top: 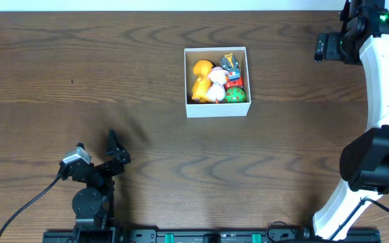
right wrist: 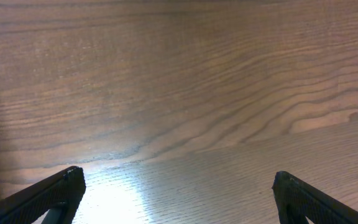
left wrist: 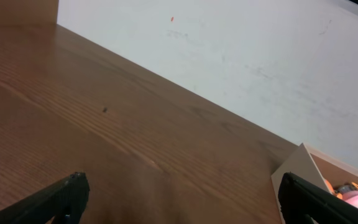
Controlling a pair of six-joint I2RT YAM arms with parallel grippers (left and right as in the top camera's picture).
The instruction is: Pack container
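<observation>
1. Table [top: 80, 67]: dark wood grain. It carried one box and no loose toys in any view.

2. Right arm [top: 383, 74]: white, and reached along the table's right side. The right gripper [right wrist: 178, 177] stood with its jaws spread wide over bare wood and held nothing.

3. Left arm [top: 90, 196]: black, folded low at the near edge. The left gripper [left wrist: 182, 183] was likewise wide open and empty, tilted toward the far wall.

4. Container [top: 218, 109]: a white square box with low walls, set upright at mid-table toward the far side.
   - It lay well apart from both grippers, up and to the right of the left one and to the left of the right one.
   - One corner showed at the lower right of the left wrist view.

5. Contents, crowded together and touching:
   - yellow toy [top: 200, 79]
   - white-and-pink toy [top: 216, 86]
   - grey toy [top: 230, 63]
   - green ball [top: 234, 95]
   - small red piece [top: 233, 82]

Judgement: with everything inside the walls and both grippers parked clear, packing appeared complete or nearly so.
</observation>
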